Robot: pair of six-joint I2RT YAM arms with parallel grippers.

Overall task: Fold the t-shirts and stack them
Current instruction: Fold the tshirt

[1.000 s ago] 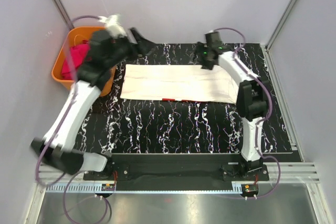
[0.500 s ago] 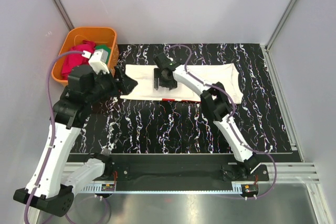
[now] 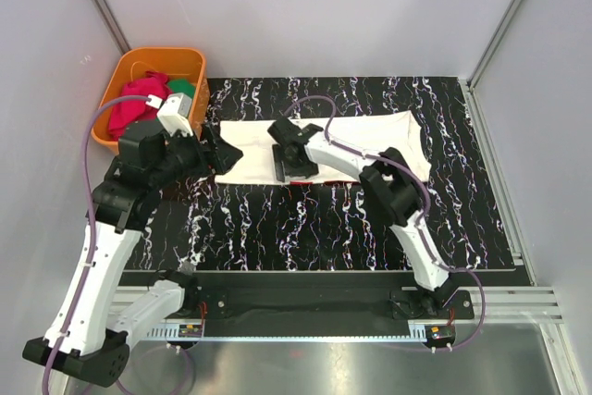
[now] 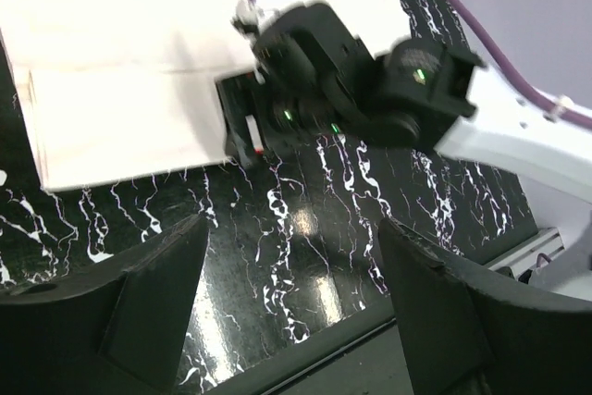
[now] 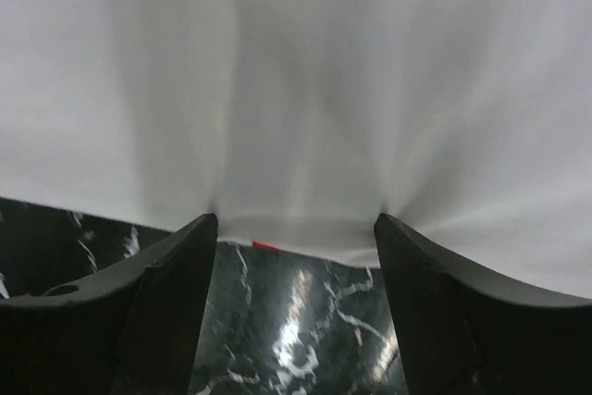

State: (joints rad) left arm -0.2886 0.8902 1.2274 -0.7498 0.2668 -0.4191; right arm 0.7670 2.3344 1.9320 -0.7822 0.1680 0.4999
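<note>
We see the left fingers point(image 3: 224, 149) hanging spread and empty over the counter point(image 3: 305, 228), just short of one end of the cream t-shirt point(image 3: 370, 136). The right fingers point(image 4: 239, 122) (also released) touch its near hem, the cloth puckering between them. Beyond the left fingers, the red t-shirt point(image 3: 134, 104) lies in the orange tub point(image 3: 157, 51).

Even, diffuse light from above fills the overhead view, which is sharp except for the moving right arm, with shadows barely showing. The glossy black table point(image 4: 305, 228) throws back white glare in both wrist views (a small patch in each). Close up, the cream-white t-shirt point(image 5: 305, 90) is a soft, almost featureless blur, and the fingers point(image 5: 139, 321) of the right gripper point(image 5: 294, 224) are dark silhouettes.
</note>
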